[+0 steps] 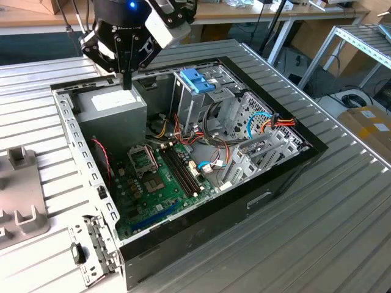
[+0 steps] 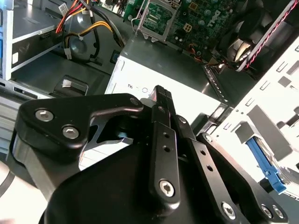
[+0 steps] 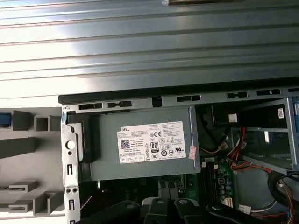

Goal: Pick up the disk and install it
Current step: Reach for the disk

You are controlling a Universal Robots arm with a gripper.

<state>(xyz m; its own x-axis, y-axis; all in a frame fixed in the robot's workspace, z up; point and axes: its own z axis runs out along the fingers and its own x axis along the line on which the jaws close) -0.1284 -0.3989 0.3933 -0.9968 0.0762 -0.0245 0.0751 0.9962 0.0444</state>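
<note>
**A:** The disk point(image 2: 262, 161): where do you find it?

**B:** In the second wrist view you see a light-blue edge lying in the grey fixture point(image 2: 275, 130), just outside the wall of the open computer case point(image 1: 269, 183). Take this, as a judgement, to be the disk's side frame. Its labelled face is hidden, so you cannot confirm it.

**A:** And the tool point(image 1: 126, 84)?

**B:** You see it hanging directly above the grey power-supply box point(image 1: 113, 105) inside the case, pointing down at the box's white sticker. Its fingers appear drawn fully together with nothing between them. It stands well apart from the fixture and from the disk.

**A:** What does that tell you about progress?

**B:** Read the task as barely begun. The disk is not yet picked up, so both the pickup and the installation are left. The metal drive cage point(image 1: 208, 104), under its blue latch point(image 1: 197, 80), stands on the far side of the case from the fixture. You cannot tell from here whether one of its bays is free. The case rests flat on the ribbed bench point(image 1: 330, 232), lid off.
</note>
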